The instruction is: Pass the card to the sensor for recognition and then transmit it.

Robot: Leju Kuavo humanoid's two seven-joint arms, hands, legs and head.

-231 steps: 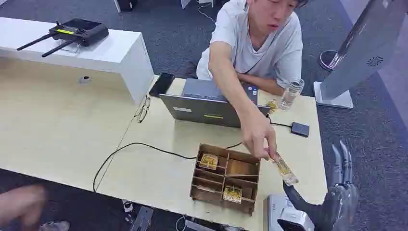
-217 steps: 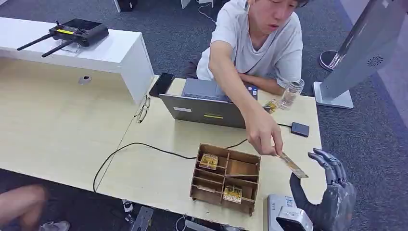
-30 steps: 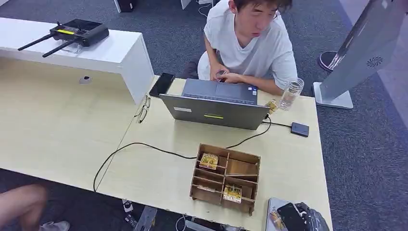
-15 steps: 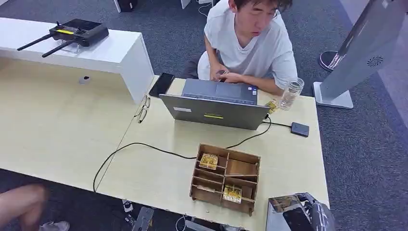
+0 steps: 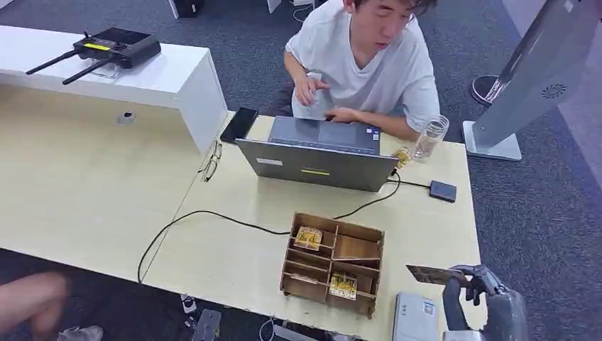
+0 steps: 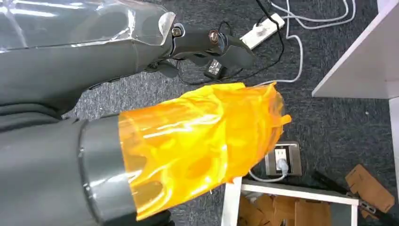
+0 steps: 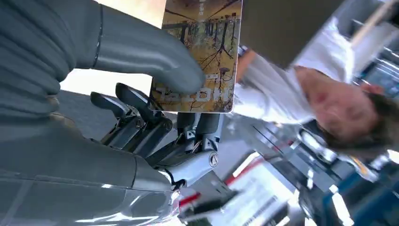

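Now right hand (image 5: 481, 284) raised off sensor (image 5: 414, 317), pinching card (image 5: 434, 274) flat, above table (image 5: 234, 256) edge at sensor's 1 o'clock. Half-second ago, hand sat lower. Left hand (image 6: 155, 122) grip unclear.

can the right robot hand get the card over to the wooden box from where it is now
Probably yes. The right robot hand pinches the card just right of the wooden box, and only bare tabletop lies between them; the box's top is open.
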